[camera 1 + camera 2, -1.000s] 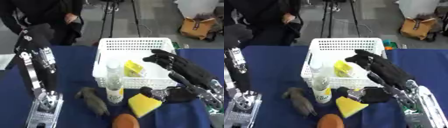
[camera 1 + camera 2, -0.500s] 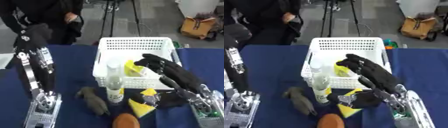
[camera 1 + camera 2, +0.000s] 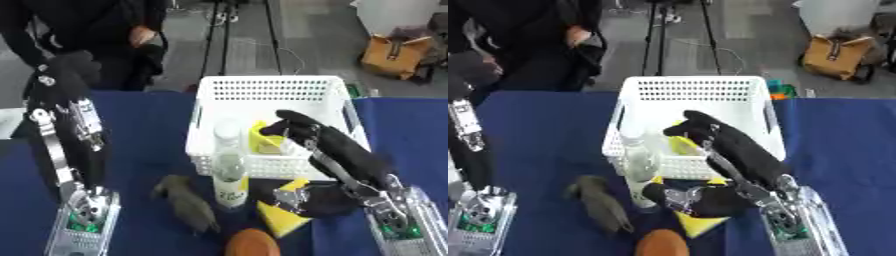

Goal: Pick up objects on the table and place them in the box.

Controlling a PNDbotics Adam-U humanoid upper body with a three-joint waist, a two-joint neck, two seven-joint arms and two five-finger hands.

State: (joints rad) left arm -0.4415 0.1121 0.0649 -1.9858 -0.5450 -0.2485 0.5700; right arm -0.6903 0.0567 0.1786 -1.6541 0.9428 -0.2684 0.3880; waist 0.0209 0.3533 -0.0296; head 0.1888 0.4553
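Left eye view: the pick step is judged to be in hand. The right hand is seen low over the near rim of the box, fingers extended toward the box, thumb down by the sponge; the sponge is not pinched. The sponge is a yellow wedge, flat on the tabletop just before the box's near wall, partly hidden under the hand. A clear bottle stands upright against the box's near wall, left of the sponge. A grey-brown soft lump lies left of the bottle, an orange round thing at the near edge. Something yellow already lies in the box. The left hand is held up at the left side, fingers curled, nothing in it.

Right eye view: the same layout is shown; the sponge's yellow corner pokes out beneath the black palm. Next, a closing of thumb and fingers on the bottle is called for, then a lift over the near wall
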